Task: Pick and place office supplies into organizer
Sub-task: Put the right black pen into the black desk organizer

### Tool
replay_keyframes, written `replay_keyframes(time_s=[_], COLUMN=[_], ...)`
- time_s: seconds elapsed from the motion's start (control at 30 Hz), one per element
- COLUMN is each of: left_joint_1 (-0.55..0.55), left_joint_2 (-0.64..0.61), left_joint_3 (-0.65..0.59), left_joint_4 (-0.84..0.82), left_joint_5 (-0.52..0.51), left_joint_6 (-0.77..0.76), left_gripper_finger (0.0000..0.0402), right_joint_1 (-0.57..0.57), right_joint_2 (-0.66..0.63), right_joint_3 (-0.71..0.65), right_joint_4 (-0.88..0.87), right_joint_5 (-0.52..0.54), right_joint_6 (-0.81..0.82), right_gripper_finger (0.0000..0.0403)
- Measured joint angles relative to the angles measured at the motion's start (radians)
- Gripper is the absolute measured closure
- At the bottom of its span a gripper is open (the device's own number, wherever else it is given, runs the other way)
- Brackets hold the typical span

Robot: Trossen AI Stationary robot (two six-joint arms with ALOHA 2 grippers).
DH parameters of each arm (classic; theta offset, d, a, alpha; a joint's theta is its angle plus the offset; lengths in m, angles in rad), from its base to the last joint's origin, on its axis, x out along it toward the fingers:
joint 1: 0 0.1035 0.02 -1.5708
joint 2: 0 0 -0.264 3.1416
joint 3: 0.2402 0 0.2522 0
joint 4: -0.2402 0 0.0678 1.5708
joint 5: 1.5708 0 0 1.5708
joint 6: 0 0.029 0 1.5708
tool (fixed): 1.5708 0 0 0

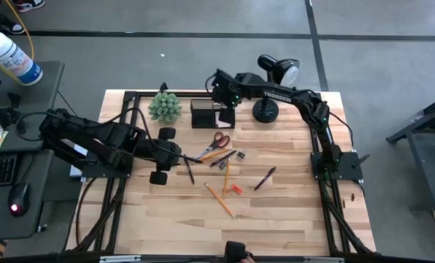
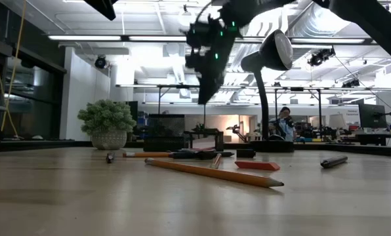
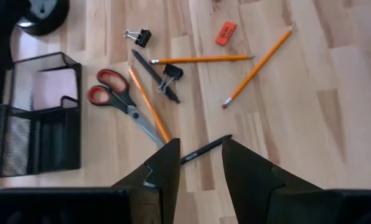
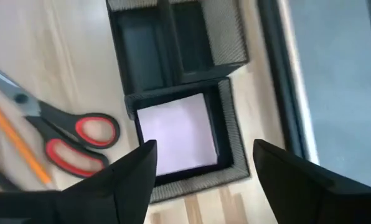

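Nearest the front edge of the table (image 1: 276, 226), a yellow pencil (image 1: 220, 199) lay slanted on the wood, with a small red eraser (image 1: 236, 189) a little to its right and a dark pen (image 1: 265, 177) off to the right. A little farther back the left gripper (image 3: 200, 163) hovered over another dark pen (image 3: 204, 149), its jaws released and holding nothing, the pen's end lying between the fingertips in the left wrist view. Beyond it sat a loose cluster: the scissors (image 1: 213, 145) with their reddish handles pointing toward the organizer, two more pencils (image 3: 201, 60) near a black clip (image 3: 168, 76), and a second clip (image 3: 139, 37) slightly apart.

Farther still, the black mesh organizer (image 1: 204, 114) stood near the back edge between the green plant (image 1: 164, 107) and the lamp base (image 1: 266, 111). The pink sticky-note pad (image 4: 177, 135) lay flat inside its low square compartment; the two deeper compartments beside it looked dark inside. The right gripper (image 4: 201, 162) hung directly above that pad, jaws spread wide and empty.
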Motion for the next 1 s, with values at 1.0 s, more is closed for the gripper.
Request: replay_keyframes(time_s=[1.0], left_joint_1=[-0.263], left_joint_2=[-0.22], left_joint_3=[-0.161], left_joint_4=[0.052], left_joint_5=[-0.11], left_joint_6=[0.025], left_gripper_finger=[0.0296], right_joint_1=[0.504], right_joint_2=[-0.001], right_joint_3=[0.305], right_joint_4=[-0.256], right_joint_5=[0.23], right_joint_6=[0.675], right_gripper_finger=[0.0144])
